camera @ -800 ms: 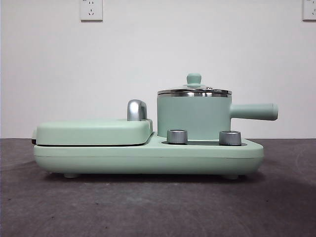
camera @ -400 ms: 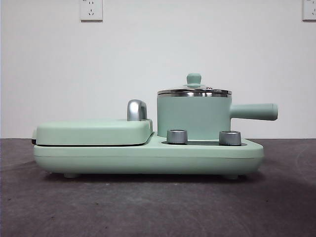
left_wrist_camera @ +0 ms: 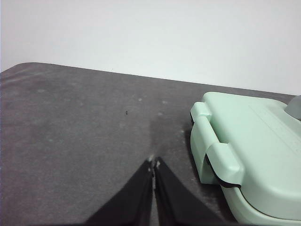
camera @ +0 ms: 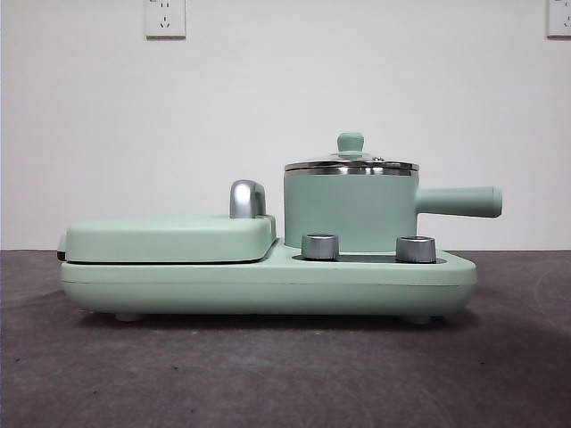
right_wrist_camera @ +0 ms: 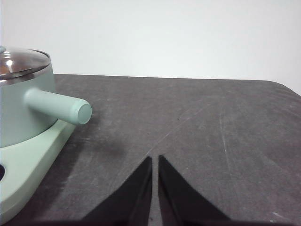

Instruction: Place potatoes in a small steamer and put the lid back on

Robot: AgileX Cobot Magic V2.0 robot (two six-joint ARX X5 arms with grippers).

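With the lid (camera: 351,163) seated on the small steamer (camera: 351,210) at the appliance base's (camera: 268,287) right end, both the left gripper (left_wrist_camera: 154,163) and right gripper (right_wrist_camera: 155,160) wait pinched together over the table, and no potato shows, perhaps inside

Mint-green small steamer (camera: 350,212), steel-rimmed. Clear glass lid (camera: 351,164) with shiny steel rim and mint-green knob. Mint-green grill plate (camera: 169,239) with chrome handle (camera: 247,199). Silver dials (camera: 320,247). Dark grey desk (camera: 285,374), faintly streaked. White wall (camera: 285,89). Black left gripper (left_wrist_camera: 154,163); black right gripper (right_wrist_camera: 154,159).
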